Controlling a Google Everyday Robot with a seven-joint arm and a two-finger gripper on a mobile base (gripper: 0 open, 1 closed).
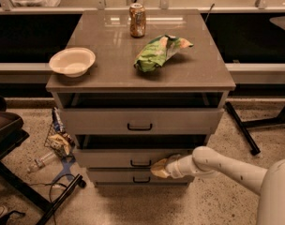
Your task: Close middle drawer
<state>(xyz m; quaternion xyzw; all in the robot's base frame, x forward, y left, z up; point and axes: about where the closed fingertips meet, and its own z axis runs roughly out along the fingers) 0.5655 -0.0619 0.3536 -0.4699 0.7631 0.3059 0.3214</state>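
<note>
The middle drawer [109, 157] is the second grey-beige front of the cabinet, with a small dark loop handle [140, 163]. It stands slightly out, with a dark gap above it. My gripper [160, 168] is at the end of the white arm that reaches in from the lower right. It is shut and presses against the middle drawer's front just right of the handle. The uppermost drawer [95, 121] is pulled out farther. The lowest drawer front [114, 176] shows just below.
On the cabinet top [109, 71] are a white bowl [72, 61], a green chip bag [159, 52] and a soda can [137, 19]. A dark chair base [20, 191] and floor litter [58, 142] lie at the left. A black table leg [243, 130] is at the right.
</note>
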